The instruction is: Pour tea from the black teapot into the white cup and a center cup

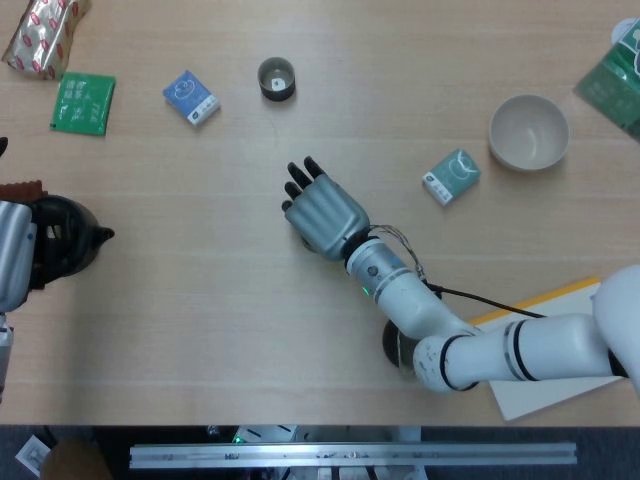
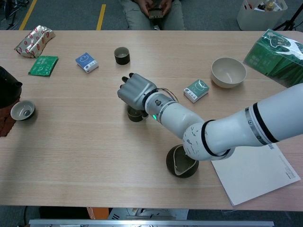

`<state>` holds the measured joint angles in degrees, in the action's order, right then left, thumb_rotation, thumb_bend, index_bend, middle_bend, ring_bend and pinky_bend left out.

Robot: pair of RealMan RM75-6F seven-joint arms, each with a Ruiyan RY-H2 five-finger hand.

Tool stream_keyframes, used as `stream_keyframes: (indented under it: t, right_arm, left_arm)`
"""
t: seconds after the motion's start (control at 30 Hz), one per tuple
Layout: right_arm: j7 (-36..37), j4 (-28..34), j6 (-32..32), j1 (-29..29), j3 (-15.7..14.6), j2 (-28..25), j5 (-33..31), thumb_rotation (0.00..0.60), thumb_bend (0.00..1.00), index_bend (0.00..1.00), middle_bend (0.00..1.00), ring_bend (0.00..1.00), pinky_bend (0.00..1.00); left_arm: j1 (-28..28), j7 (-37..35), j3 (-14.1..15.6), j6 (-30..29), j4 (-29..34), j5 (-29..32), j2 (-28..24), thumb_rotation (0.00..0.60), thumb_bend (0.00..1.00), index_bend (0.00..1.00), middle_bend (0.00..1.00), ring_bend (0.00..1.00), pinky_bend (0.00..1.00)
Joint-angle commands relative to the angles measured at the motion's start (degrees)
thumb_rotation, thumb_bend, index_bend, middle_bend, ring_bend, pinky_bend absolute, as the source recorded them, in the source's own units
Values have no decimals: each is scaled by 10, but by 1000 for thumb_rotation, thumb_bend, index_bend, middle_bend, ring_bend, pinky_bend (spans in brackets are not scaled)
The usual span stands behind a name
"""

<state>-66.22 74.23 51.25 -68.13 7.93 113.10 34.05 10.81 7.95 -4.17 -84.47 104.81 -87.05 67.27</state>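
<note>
Here the black teapot [image 1: 68, 240] sits at the table's far left edge, spout pointing inward, held against the left hand [image 1: 18, 255], whose grey back shows in the head view; its fingers are hidden, so I cannot tell how they lie around the pot. Just beside the pot in the chest view stands the white cup [image 2: 22, 110], upright and apart from it. Toward the middle, the right hand [image 2: 135, 92] rests palm-down over a dark center cup [image 2: 135, 114]; its fingers [image 1: 300, 180] reach forward, slightly spread, their black tips past the cup's rim, and whether they actually grasp the cup cannot be told. Beyond the fingertips, well apart, stands another dark cup [image 1: 276, 78], and to the left of that a blue packet [image 1: 190, 97]. Behind the wrist, near the forearm, sits a dark green pitcher [image 2: 181, 163], partly covered by the arm. Off to the right of the fingers lie a teal packet [image 1: 451, 176] and a cream bowl [image 1: 528, 133], with white paper [image 2: 255, 172] under the elbow. Far to the left of the fingertips are a green packet [image 1: 83, 103] and a foil bag [image 1: 42, 35].
</note>
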Motion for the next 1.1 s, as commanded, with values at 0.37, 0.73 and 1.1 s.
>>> stream_keyframes:
  t: [0.37,0.73,1.1]
  right_arm:
    - [31,64,5,3,-4,-50,11,600,108,178,154,15,79]
    - [147,249,74,90,-38,-239,116,600,93,178,153,15,78]
    - [278,332,153,206,-108,-410,276,600,94,177,153,15,78]
  left_arm:
    - [1,-3,0,2,-3,-2,-1,593,329,946,994,841,69]
    - [8,-3,0,9,-8,-13,1,598,329,946,994,841,69]
    - [34,23,-4,43,-6,-14,24,600,329,946,994,840,69]
